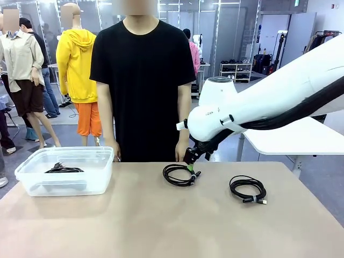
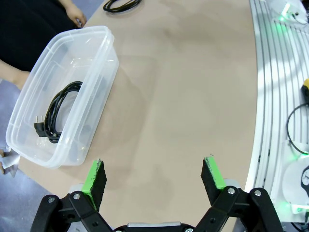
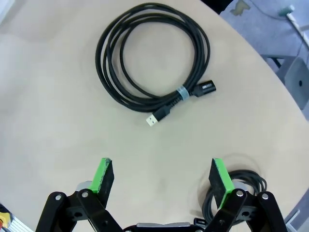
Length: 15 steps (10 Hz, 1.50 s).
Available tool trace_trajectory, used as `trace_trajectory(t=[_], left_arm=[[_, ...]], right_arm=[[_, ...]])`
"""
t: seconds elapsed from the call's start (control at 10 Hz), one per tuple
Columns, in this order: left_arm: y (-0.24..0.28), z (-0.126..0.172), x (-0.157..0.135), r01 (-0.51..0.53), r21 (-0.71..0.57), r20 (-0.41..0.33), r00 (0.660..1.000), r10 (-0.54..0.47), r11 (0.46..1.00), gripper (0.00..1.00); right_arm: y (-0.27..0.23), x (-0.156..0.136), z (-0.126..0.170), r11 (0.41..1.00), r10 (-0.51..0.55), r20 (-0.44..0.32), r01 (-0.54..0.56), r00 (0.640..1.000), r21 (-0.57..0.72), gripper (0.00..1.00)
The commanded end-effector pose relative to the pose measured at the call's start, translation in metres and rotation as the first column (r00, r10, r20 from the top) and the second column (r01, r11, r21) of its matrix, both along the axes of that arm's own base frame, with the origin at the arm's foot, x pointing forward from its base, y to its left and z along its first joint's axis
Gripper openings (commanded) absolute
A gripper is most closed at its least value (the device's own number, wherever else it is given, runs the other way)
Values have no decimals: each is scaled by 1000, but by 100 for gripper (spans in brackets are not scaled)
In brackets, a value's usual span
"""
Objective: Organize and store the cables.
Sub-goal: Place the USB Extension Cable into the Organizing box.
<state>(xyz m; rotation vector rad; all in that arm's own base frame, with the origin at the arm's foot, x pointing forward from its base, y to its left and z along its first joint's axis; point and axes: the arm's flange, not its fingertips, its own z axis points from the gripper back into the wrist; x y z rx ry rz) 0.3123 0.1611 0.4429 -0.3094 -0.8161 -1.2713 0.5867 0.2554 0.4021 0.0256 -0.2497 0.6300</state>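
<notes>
**Right gripper above second coil: partial-grasp risk**

Finding 1. One coiled power cable (image 1: 63, 170) (image 2: 60, 113) already lies inside the clear plastic bin (image 1: 32, 180) (image 2: 110, 48). Two more remain out on the surface (image 1: 161, 226). A plain black coil (image 1: 166, 173) (image 3: 256, 180) lies to the bin's right, near the far edge. A USB cable coil (image 1: 234, 188) (image 3: 108, 67) lies farther from the bin again.

Finding 2. My right gripper (image 1: 191, 169) (image 3: 164, 166) is over the nearer coil with its jaws apart and holding nothing. Both pads are still well above the coil rather than astride its bundle. My left gripper (image 2: 154, 166) hangs near the bin over bare surface, jaws likewise apart and empty.

Risk assessment, in my judgement:
- Closing off-centre could catch a single loop. The coil would then unwind and trail on the way to the bin.
- A descending pad could push the coil aside.
- A dangling plug end could snag on the bin's rim.
- The person's hand (image 1: 115, 156) hangs just beside the bin's far corner, so a carry to the bin must pass close to it.
</notes>
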Motion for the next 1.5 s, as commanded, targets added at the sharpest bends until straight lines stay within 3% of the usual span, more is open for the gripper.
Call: trace_trajectory(t=[0.0,0.3,0.4,0.6,0.7,0.8,1.0,1.4], left_arm=[[0,0,-2,5,4,12,1000,-6,1000,100],[0,0,-2,5,4,12,1000,-6,1000,100],[0,0,-2,5,4,12,1000,-6,1000,100],[0,0,-2,5,4,12,1000,-6,1000,100],[0,0,-2,5,4,12,1000,-6,1000,100],[0,0,-2,5,4,12,1000,-6,1000,100],[0,0,-2,5,4,12,1000,-6,1000,100],[0,0,-2,5,4,12,1000,-6,1000,100]], right_arm=[[10,17,-2,997,-72,-46,73,996,6,100],[17,39,-13,978,-210,-66,209,975,-18,100],[18,45,-19,953,-303,-62,302,951,-27,100],[21,55,-33,835,-549,-59,546,833,-71,100],[23,59,-41,798,-601,-32,598,798,-77,100],[25,62,-51,776,-630,-61,627,774,-61,100],[20,75,-71,688,-723,-73,726,687,19,100],[19,79,-92,676,-734,-105,737,671,-11,100]])
